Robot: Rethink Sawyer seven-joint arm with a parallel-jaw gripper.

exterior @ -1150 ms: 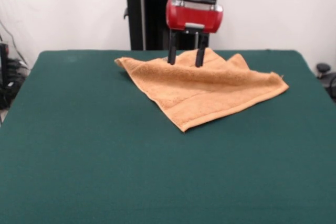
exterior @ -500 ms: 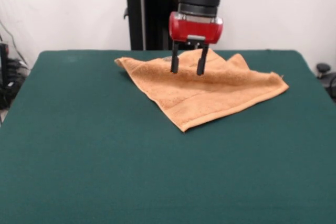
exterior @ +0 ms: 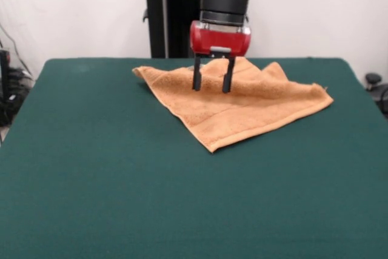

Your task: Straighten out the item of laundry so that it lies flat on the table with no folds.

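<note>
The item of laundry point(exterior: 242, 107) is an orange-tan towel lying on the far half of the green table point(exterior: 121, 198). Its far edge is rumpled into raised peaks near the table's back edge. One corner points toward the near side and one reaches the right. My gripper point(exterior: 211, 84) hangs over the towel's far-left part. Its two black fingers point(exterior: 196, 76) stand apart, open, with their tips well above the cloth. Nothing is held between them.
The black pedestal point(exterior: 167, 16) stands behind the table's far edge. A dark object point(exterior: 373, 80) and cables point(exterior: 12, 89) lie beyond the table's right and left sides.
The gripper came lower over the towel and then shifted slightly left. The towel has not moved.
</note>
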